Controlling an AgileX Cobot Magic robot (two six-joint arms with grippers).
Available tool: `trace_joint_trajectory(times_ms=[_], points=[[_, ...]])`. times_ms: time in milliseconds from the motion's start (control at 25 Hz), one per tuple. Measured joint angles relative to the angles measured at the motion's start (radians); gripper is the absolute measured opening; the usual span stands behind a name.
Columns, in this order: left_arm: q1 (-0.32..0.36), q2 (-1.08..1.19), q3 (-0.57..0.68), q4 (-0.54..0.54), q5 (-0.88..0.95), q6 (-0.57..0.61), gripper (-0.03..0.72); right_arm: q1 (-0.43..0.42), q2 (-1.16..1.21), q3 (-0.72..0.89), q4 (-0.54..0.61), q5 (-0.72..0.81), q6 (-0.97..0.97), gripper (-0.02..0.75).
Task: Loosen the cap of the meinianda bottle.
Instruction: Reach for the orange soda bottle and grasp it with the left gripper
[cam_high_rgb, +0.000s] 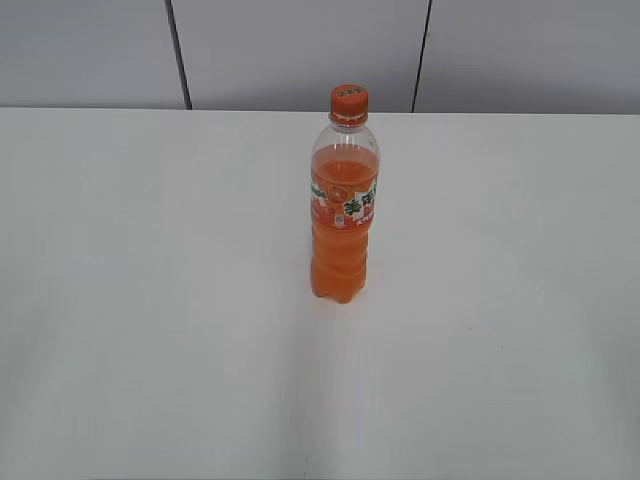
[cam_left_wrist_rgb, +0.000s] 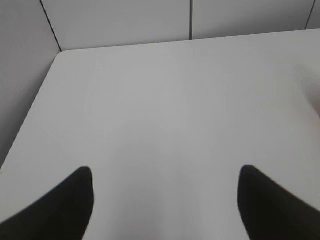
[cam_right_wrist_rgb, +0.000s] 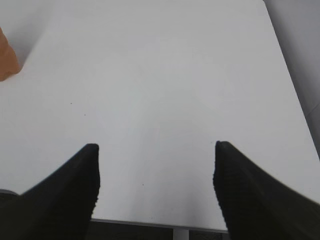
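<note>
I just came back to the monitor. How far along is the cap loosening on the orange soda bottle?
Nothing looks done: the cap sits on the meinianda bottle, which stands upright on the table. Nothing is in hand: the left gripper and right gripper are open over bare table, neither touching the bottle. Still left: reach in, steady the bottle, grip the cap and twist it.

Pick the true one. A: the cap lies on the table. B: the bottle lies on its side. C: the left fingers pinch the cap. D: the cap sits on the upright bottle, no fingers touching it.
D: the cap tops the upright meinianda bottle, alone on the table.
</note>
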Motion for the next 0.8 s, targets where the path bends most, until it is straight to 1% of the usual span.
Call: trace_joint_trajectory(times_ms=[200,400,800], points=[[0.0,0.096,-0.008,-0.008,-0.015,0.0,0.54,0.0,0.0,0.0,-0.001,0.0,0.0,0.533],[0.0,0.209,-0.009,-0.008,-0.021,0.0,0.517,0.0,0.0,0.0,-0.001,0.0,0.0,0.533],[0.0,0.449,-0.009,0.03,-0.022,0.0,0.506,0.0,0.0,0.0,-0.001,0.0,0.0,0.533]])
